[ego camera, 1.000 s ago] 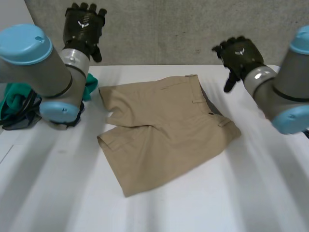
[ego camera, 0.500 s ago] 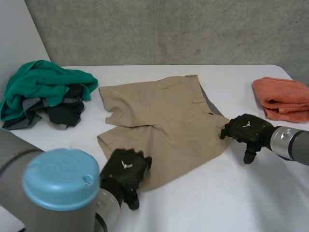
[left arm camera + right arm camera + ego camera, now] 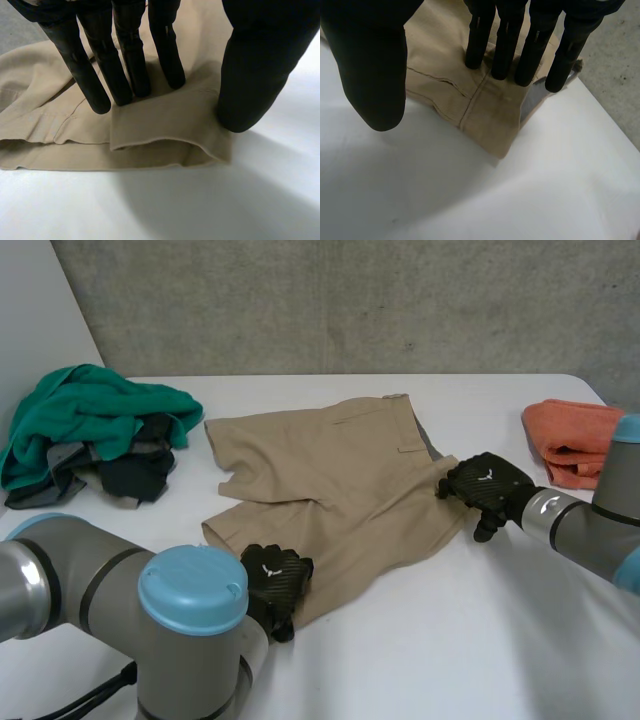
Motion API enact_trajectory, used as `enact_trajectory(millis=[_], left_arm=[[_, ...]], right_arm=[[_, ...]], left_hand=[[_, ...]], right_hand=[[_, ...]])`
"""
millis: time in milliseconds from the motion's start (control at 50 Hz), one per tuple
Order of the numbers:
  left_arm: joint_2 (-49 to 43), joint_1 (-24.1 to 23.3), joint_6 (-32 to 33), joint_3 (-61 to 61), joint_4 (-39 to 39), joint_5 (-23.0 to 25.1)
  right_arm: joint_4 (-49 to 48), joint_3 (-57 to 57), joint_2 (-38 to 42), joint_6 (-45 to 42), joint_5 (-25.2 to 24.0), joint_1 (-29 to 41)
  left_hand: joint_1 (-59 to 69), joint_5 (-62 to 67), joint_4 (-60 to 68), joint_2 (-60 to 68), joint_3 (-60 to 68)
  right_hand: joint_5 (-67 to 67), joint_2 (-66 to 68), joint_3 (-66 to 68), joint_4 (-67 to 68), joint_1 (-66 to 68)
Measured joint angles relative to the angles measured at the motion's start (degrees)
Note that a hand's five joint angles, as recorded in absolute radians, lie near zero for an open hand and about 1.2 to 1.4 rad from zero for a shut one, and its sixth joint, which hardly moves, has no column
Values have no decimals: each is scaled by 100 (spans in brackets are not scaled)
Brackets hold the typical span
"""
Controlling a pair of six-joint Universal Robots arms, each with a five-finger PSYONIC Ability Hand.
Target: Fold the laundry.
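Note:
Khaki shorts [image 3: 340,490] lie spread flat in the middle of the white table [image 3: 480,640]. My left hand [image 3: 272,578] rests on the near hem of one leg. In the left wrist view its straight fingers [image 3: 125,60] and its thumb [image 3: 250,75] press down on the hem corner of the shorts [image 3: 165,130], and the cloth rucks up a little between them. My right hand [image 3: 487,490] is at the right end of the waistband. There its fingertips [image 3: 507,40] touch the shorts [image 3: 470,100], while its thumb [image 3: 375,75] hovers over bare table, off the cloth.
A heap of green and dark clothes [image 3: 95,425] lies at the table's far left. A folded orange towel [image 3: 580,445] sits at the far right. A concrete wall runs behind the table.
Both arms came down from raised positions onto the shorts: the left hand to the near leg hem, the right to the waistband end. Fingers of both have drawn in somewhat.

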Motion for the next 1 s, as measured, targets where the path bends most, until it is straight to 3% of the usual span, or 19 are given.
enact_trajectory(millis=[60, 120, 160, 240, 300, 360, 640, 760, 900, 1000], left_arm=[[-110, 58, 17, 47, 143, -38], [-185, 145, 88, 97, 299, -85], [-203, 186, 136, 119, 365, -103], [-193, 282, 320, 189, 498, -161], [-109, 340, 483, 247, 516, -237], [6, 379, 607, 278, 498, -297], [1128, 425, 773, 219, -183, -273], [1891, 280, 851, 137, -1656, -90], [2586, -48, 1017, -199, -3371, 398], [2841, -210, 1133, -349, -3744, 558]], right_arm=[[-52, -88, 56, 11, 59, 87], [-139, -173, 140, 17, 123, 166], [-191, -216, 185, 17, 159, 199], [-384, -347, 333, 17, 286, 271], [-568, -442, 431, 16, 397, 295], [-734, -496, 460, 20, 494, 317], [-510, 54, -376, -27, 641, 276], [1089, 872, -1652, -434, 588, -68], [3474, 1901, -3401, -1653, 584, -735], [4138, 2328, -4051, -2186, 542, -872]], left_hand=[[471, 459, 477, 440, 430], [1928, 1959, 2001, 1968, 1871], [2134, 2280, 2320, 2285, 2116], [2134, 2327, 2425, 2376, 2203], [2134, 2327, 2425, 2388, 2248], [2134, 2327, 2426, 2396, 2361], [2134, 2358, 2449, 2396, 2372], [2134, 2358, 2449, 2396, 2372], [2134, 2368, 2450, 2396, 2372], [2134, 2421, 2450, 2396, 2373]], right_hand=[[101, 121, 98, 98, 136], [350, 404, 368, 374, 489], [553, 630, 581, 589, 748], [1077, 1144, 1125, 1137, 1364], [2570, 2776, 2690, 2718, 2821], [3330, 3540, 3468, 3513, 3292], [3414, 3556, 3555, 3632, 3292], [3416, 3556, 3556, 3632, 3292], [3416, 3556, 3619, 3636, 3292], [3482, 3556, 3623, 3650, 3292]])
